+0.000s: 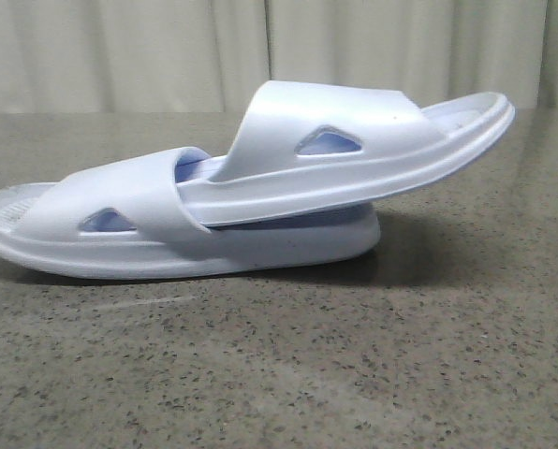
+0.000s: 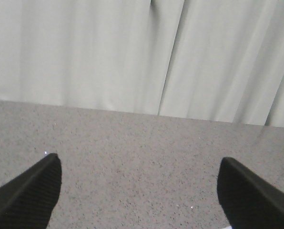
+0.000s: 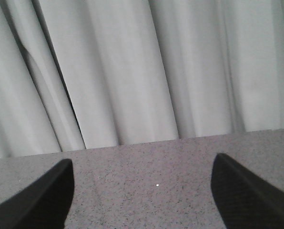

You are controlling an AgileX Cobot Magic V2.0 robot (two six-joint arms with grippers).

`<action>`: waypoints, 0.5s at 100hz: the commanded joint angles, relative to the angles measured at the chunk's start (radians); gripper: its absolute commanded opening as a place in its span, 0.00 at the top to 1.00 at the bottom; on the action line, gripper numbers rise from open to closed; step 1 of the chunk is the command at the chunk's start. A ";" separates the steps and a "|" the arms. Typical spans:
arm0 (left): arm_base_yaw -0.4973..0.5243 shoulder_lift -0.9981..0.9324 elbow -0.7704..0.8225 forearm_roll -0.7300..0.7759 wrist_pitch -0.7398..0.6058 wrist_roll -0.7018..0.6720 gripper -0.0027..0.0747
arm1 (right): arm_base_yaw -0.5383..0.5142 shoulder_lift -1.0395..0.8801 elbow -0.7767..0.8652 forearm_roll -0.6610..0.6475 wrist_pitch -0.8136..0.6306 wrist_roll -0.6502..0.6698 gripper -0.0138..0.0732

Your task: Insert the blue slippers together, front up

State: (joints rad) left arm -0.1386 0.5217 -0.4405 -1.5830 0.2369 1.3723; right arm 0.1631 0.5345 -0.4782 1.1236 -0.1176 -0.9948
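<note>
Stretching under a pale curtain (image 1: 120, 47), the speckled grey worktop (image 1: 354, 374) is carrying the blue slippers (image 1: 260, 196), one tucked under the other's strap. Left end effector (image 2: 139, 186) and right end effector (image 3: 142, 186) are being held wide open, empty; arms are cropped out.

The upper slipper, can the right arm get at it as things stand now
Probably yes: the upper slipper lies exposed atop the lower slipper, only its heel end under the other's strap, and the right gripper is open and empty over bare table.

Lower slipper (image 1: 195, 245) toe cut off at left edge, footbed mostly hidden under upper slipper (image 1: 354, 154)
</note>
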 commanded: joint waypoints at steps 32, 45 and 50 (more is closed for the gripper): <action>-0.005 -0.133 0.058 0.072 0.002 0.004 0.20 | -0.001 -0.252 0.100 -0.028 -0.011 -0.096 0.25; -0.005 -0.134 0.116 0.072 0.000 0.004 0.20 | -0.001 -0.300 0.141 -0.030 0.005 -0.096 0.25; -0.005 -0.134 0.132 0.072 0.000 0.004 0.20 | -0.001 -0.304 0.167 -0.030 0.008 -0.096 0.25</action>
State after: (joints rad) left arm -0.1386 0.3838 -0.3057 -1.4968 0.2369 1.3723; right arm 0.1631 0.2347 -0.3160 1.1131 -0.0931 -1.0742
